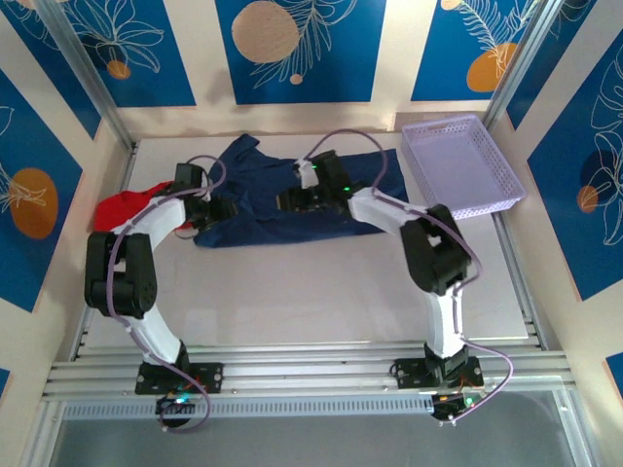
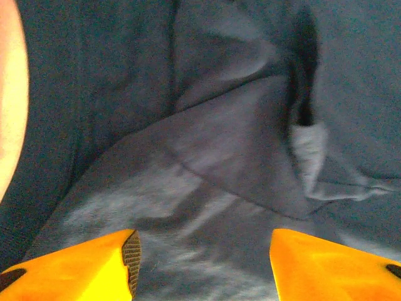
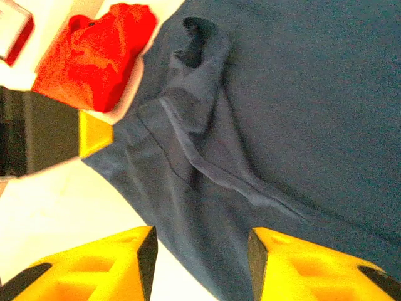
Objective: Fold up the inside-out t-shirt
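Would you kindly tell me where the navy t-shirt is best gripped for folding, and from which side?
Probably the near edge of the t-shirt, where it lies flat and thin against bare table. Come from above on the table side, jaws across the edge, as the open right tool stands. The raised crease further in is bunched and would drag extra layers.

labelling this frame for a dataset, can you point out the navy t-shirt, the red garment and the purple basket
navy t-shirt [image 1: 255,195], top view, flat middle of the body
red garment [image 1: 122,206], top view, centre of the bunched heap
purple basket [image 1: 462,163], top view, bare floor inside
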`<state>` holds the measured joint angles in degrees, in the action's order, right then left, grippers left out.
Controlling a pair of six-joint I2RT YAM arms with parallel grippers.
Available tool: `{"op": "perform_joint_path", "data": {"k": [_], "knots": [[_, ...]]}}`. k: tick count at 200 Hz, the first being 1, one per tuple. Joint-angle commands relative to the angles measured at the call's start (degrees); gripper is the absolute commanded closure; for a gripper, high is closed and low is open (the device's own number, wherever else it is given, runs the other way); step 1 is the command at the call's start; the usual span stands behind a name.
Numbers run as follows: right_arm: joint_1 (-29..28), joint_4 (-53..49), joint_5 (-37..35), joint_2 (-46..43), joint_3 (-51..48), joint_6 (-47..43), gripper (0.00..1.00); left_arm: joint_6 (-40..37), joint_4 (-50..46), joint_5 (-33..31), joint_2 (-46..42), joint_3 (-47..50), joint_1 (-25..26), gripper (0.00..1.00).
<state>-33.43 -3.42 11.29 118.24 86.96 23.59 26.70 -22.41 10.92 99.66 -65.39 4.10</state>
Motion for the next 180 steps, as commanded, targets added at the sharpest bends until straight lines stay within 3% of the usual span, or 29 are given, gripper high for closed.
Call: {"op": "perform_joint_path", "data": {"k": [1, 71, 142, 180], "knots": [[-2.14, 2.95, 0.81, 6.46, 7.19, 3.83, 0.57, 0.99, 3.61, 0.15, 1.26, 3.51, -1.56, 0.43], [-7.39, -12.72, -7.92, 22.95, 31.28, 3.52, 0.59, 1.42, 7.61, 1.89, 0.79, 10.35, -3.55, 0.44], [-9.02, -20.98, -13.59, 30.25, 42.36, 1.71, 0.57, 1.51, 8.61, 3.89, 1.41, 10.97, -3.61, 0.44], [-8.68, -24.04, -14.67, 33.20, 48.08, 2.35, 0.70, 1.50, 8.95, 4.20, 1.94, 11.41, -3.64, 0.44]]}}
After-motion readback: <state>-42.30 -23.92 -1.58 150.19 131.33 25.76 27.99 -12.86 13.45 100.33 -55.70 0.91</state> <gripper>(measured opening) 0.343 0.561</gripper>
